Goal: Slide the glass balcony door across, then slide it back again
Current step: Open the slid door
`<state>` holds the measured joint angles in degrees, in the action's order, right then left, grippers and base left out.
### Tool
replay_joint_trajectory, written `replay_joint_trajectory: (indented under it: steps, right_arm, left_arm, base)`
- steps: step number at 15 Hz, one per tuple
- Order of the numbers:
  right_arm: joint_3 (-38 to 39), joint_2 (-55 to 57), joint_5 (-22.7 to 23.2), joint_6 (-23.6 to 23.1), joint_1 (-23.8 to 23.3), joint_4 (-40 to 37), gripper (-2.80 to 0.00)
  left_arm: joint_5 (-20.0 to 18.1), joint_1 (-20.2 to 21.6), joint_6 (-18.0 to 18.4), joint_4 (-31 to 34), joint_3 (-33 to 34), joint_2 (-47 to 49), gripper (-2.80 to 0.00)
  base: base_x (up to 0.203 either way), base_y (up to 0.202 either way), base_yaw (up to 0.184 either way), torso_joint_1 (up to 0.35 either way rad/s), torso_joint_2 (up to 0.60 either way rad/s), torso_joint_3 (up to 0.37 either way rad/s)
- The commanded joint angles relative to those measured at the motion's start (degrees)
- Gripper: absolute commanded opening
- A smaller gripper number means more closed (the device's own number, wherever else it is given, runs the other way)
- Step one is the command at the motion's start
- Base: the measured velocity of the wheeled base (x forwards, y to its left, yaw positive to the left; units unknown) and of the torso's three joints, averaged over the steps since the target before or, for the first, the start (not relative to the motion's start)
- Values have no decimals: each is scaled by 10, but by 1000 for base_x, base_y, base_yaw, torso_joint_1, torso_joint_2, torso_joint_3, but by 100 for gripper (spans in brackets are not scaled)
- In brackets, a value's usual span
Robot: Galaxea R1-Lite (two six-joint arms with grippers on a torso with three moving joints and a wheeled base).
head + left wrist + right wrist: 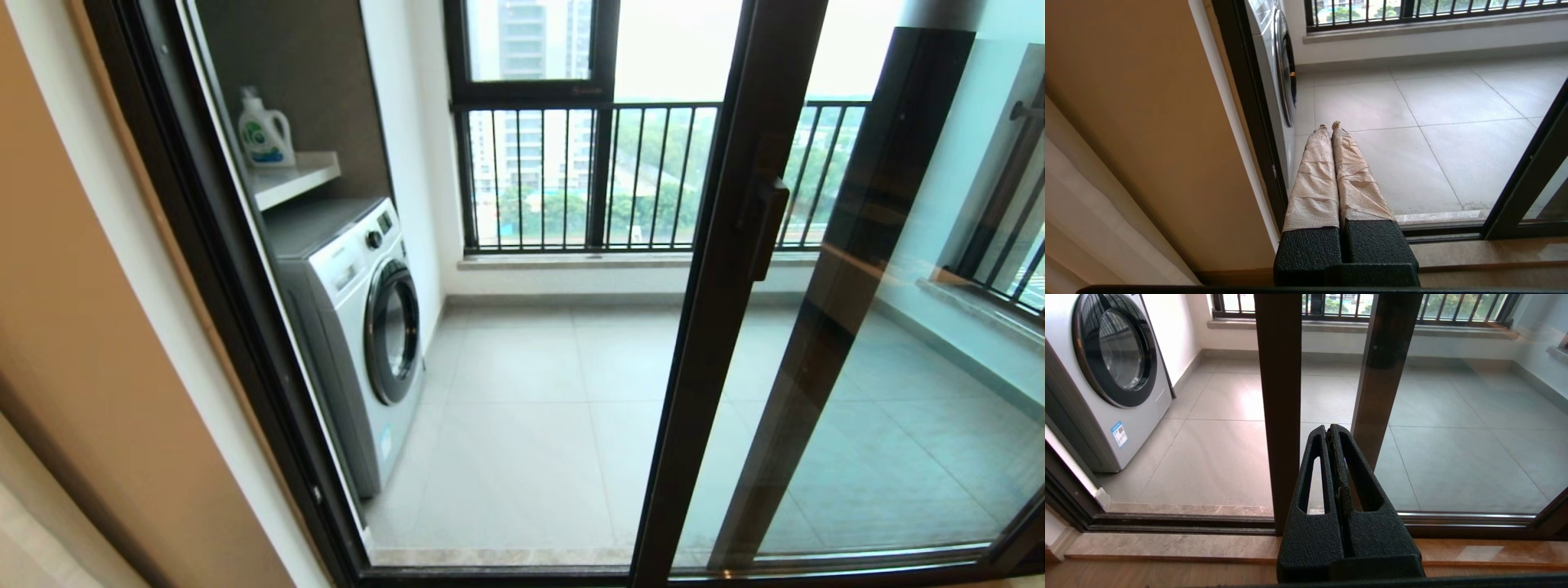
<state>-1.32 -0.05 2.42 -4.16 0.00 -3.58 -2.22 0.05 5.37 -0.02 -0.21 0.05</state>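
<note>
The glass balcony door (718, 310) stands slid to the right, its dark brown upright near the middle of the head view, and its bar handle (767, 229) is on that upright. The doorway to the left of it is open onto the tiled balcony. Neither gripper shows in the head view. In the right wrist view my right gripper (1331, 428) is shut and empty, low down just in front of the door's upright (1281, 416), not touching it. My left gripper (1329, 126), with tape-wrapped fingers, is shut and empty by the left door jamb (1249, 122); the door's frame (1527, 175) is off to its right.
A second dark-framed pane's upright (857, 245) stands behind the door. A washing machine (359, 327) sits left on the balcony under a shelf (298, 175) with a detergent bottle (263, 131). A barred window (571, 180) closes the far side. The floor track (1180, 522) crosses the threshold.
</note>
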Motion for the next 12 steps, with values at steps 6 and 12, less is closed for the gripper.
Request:
replay_joint_trajectory:
  steps: [6,12]
  right_arm:
    - [0,0,0,-2,0,0,-280]
    - [-30,12,-12,10,-1,-1,-280]
  left_arm:
    - [13,0,-35,-1,2,1,-280]
    - [13,0,-35,-1,2,1,-280]
  base:
    - [0,0,0,0,0,0]
    - [0,0,0,0,0,0]
